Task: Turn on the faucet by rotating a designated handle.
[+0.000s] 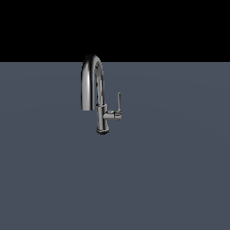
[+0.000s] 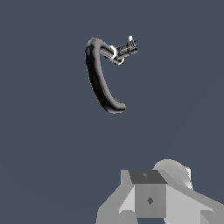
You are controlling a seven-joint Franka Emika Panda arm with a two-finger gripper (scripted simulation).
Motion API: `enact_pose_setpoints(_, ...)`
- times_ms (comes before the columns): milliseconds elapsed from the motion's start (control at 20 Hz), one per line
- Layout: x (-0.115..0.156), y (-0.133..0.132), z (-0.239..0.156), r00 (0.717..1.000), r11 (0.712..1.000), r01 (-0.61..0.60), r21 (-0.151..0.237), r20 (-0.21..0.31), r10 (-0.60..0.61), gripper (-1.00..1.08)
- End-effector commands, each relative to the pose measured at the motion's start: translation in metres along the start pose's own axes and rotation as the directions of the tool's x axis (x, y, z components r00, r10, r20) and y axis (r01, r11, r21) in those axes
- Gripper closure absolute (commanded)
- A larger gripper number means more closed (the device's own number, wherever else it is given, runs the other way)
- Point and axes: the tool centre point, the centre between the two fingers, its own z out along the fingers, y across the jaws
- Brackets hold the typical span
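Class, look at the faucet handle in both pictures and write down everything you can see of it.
The handle is a thin, short, shiny chrome rod. It stands upright at the end of a stubby side cylinder that branches off the faucet stem toward the exterior view's right, low beside the arched spout. Nothing touches it; no claw shows near it in the exterior view. In the wrist view it appears small and bright, seen from above beside the dark arch.

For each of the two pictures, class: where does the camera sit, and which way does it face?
Exterior view: off the arm, level and side-on to the upright faucet and its handle; no robot part shows.
Wrist view: on the wrist, looking down over the faucet; the gripper shows in part.
Shared: faucet and handle.
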Motion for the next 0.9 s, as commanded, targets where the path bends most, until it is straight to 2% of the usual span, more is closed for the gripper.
enact_pose_setpoints(0, 0.016, -0.002, 0.003, 0.998, 0.998, -0.043, 0.039, 0.039, 0.042, 1.08)
enact_pose_setpoints(250, 0.047, -0.004, 0.012, 0.985, 0.985, -0.134, 0.113, 0.123, 0.119, 1.08)
enact_pose_setpoints(450, 0.073, -0.004, 0.021, 0.965, 0.963, -0.211, 0.168, 0.196, 0.177, 1.08)
enact_pose_setpoints(850, 0.123, -0.002, 0.045, 0.894, 0.889, -0.376, 0.262, 0.355, 0.273, 1.08)
